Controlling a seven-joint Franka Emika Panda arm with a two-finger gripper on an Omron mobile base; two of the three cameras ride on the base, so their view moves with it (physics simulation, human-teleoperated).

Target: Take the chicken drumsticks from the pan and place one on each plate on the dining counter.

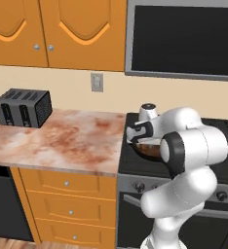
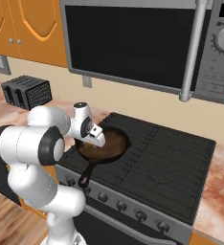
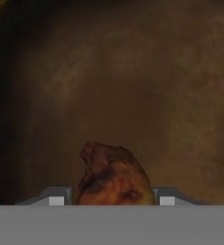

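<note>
Between claw [image 3: 112, 200] tips: drumstick [image 3: 113, 177].

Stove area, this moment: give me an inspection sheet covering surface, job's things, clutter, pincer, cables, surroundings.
Surface: black stove, marbled worktop to its left.
Job's things: pan on the stove's front left burner, handle toward the front edge; one drumstick in the pan.
Clutter: toaster on the worktop.
Pincer: pincer lowered into the pan, a finger on each side of the drumstick; grip cannot be confirmed.
Cables: nothing seen.
Surroundings: orange cabinets, microwave, wall outlet.
</note>
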